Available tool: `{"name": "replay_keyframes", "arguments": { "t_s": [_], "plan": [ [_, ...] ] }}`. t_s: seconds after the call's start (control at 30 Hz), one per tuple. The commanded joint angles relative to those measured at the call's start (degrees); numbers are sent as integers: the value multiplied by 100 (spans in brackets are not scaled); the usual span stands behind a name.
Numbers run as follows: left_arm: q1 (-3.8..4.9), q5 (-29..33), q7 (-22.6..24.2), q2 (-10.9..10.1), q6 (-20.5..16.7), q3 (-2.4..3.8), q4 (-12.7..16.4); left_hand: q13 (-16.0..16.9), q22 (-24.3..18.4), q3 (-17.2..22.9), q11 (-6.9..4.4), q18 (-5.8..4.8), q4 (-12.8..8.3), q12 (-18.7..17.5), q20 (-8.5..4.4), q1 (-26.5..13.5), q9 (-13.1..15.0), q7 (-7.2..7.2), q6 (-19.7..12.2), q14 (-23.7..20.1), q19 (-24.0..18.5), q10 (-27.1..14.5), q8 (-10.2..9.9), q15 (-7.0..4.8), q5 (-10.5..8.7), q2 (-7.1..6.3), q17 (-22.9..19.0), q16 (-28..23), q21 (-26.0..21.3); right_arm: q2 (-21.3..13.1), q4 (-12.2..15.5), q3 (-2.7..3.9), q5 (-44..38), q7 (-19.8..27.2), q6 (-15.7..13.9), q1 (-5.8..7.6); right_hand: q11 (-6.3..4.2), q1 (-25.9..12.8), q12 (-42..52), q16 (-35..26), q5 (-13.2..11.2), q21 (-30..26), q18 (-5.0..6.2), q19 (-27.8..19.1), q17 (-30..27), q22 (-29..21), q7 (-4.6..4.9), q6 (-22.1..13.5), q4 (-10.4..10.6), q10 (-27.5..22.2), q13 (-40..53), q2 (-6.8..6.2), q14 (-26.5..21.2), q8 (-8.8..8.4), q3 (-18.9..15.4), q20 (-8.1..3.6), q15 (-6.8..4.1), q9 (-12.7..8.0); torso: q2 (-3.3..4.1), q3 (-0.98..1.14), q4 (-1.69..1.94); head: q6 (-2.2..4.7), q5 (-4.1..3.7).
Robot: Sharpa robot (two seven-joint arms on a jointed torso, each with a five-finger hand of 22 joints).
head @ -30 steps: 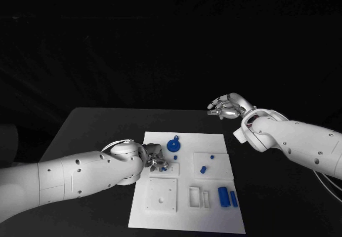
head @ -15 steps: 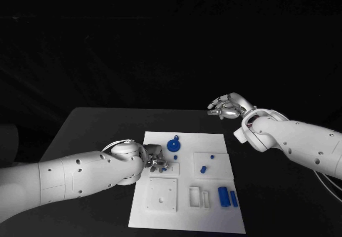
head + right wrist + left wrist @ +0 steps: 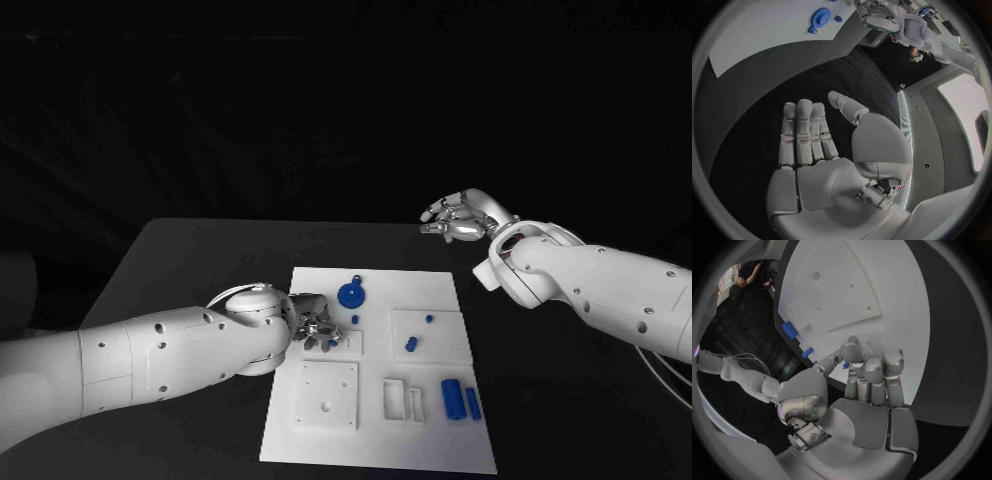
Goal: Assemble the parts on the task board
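Note:
The white task board lies mid-table. My left hand rests low over the board's left part, its fingers bunched around a small blue part that is pinched between thumb and fingertip above a small white block. A blue round disc with a stem lies just beyond it. My right hand hovers off the board past its far right corner, fingers straight and close together, holding nothing. The disc is far from it.
A raised white square carries a small blue peg and a short blue piece. Two blue cylinders lie near the right edge, beside white slotted frames and a square white block.

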Motion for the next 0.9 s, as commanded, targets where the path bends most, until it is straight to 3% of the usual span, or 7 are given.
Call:
{"name": "replay_keyframes", "arguments": {
  "t_s": [0.03, 0.3, 0.9],
  "plan": [
    [-38, 98, -12, 49, 180, -26, 0, 11, 9, 24, -34, 207, -78, 37, -501, 8, -2, -131, 261, 225, -46, -92, -20, -285, 107, 147, 8, 35, 30, 15, -2, 2, -41, 46, 73, -2, 15, 19, 2, 2, 46, -30, 40, 4, -8, 65, 16, -5, 13, -22, -11, 26, -46, -32, -3, 25, 9, 6, 0, -1, 0, 1, -4],
    [-38, 162, -9, 59, 204, -25, -21, 14, 12, 45, -33, 209, -158, 42, -497, -78, -2, -131, 266, 221, -55, -94, -19, -284, 298, 226, 12, 43, 41, 19, -7, 2, -47, 47, 77, -2, 15, 24, 8, 7, 107, -35, 40, 6, -15, 70, 16, -4, 13, -24, -21, 25, -48, -36, 3, 25, 9, 7, 0, 2, 1, 1, -7],
    [-38, 163, -25, 80, 249, -24, -41, 13, 9, 60, -31, 207, -169, 41, -492, -163, -4, -129, 265, 219, -56, -97, -22, -281, 388, 332, 11, 45, 46, 27, -18, 1, -52, 46, 83, -14, 15, 24, 20, 16, 217, -42, 40, 11, -26, 78, 16, 1, 16, -27, -38, 28, -50, -40, 9, 26, 9, 10, 0, 1, 1, -8, -8]
  ]
}}
